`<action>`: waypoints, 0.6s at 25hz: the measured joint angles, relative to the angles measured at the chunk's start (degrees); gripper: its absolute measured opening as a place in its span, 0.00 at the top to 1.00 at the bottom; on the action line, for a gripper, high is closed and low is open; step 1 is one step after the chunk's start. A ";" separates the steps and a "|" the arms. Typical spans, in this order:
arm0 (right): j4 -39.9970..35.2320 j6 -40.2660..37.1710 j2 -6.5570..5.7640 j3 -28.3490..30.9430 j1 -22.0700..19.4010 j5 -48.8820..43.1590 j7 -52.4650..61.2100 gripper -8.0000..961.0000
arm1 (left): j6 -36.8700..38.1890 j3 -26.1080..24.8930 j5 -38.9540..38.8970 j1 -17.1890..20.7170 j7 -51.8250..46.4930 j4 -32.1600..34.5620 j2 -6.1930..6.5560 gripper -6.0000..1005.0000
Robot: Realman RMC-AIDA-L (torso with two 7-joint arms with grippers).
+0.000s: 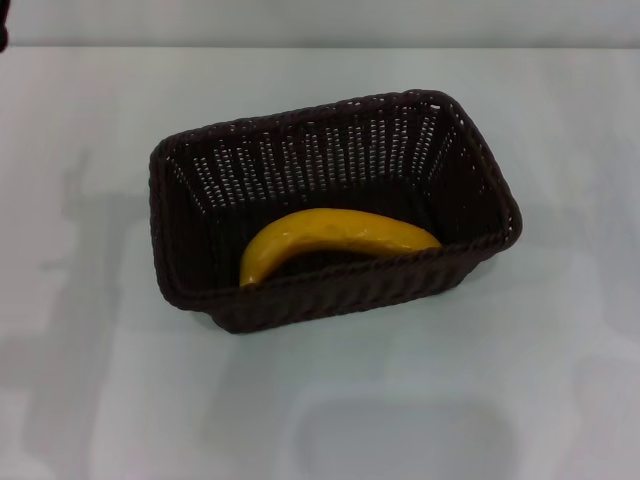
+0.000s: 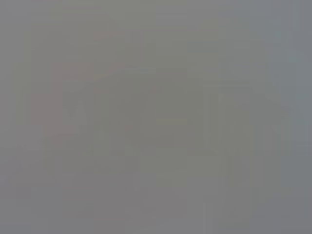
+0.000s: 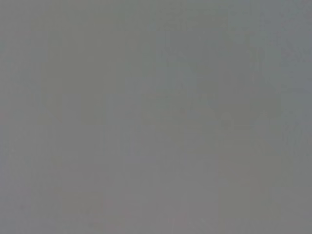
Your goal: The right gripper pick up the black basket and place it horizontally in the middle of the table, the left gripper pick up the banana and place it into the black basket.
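The black basket [image 1: 330, 205] stands in the middle of the white table [image 1: 90, 380], its long side running roughly left to right and slightly skewed. The yellow banana [image 1: 335, 240] lies inside it, along the near wall, curved side up. Neither gripper shows in the head view. Both wrist views show only a plain grey surface, with no fingers and no object.
The back edge of the table [image 1: 320, 45] runs along the top of the head view. A small dark shape [image 1: 3, 38] sits at the far left edge there. Faint shadows lie on the tabletop around the basket.
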 joint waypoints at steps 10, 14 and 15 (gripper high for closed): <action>0.37 -3.02 -0.34 1.90 -0.08 2.19 0.01 0.12 | 0.86 -0.13 -7.62 5.22 7.37 -1.54 -0.13 0.12; 0.37 -5.82 -0.37 5.11 -0.11 2.47 0.05 0.12 | 3.92 0.04 -12.01 7.03 10.39 -2.47 -0.16 0.12; 0.40 -6.00 -0.34 5.62 -0.20 2.48 0.06 0.12 | 5.01 0.09 -13.04 7.67 11.05 -2.82 -0.19 0.12</action>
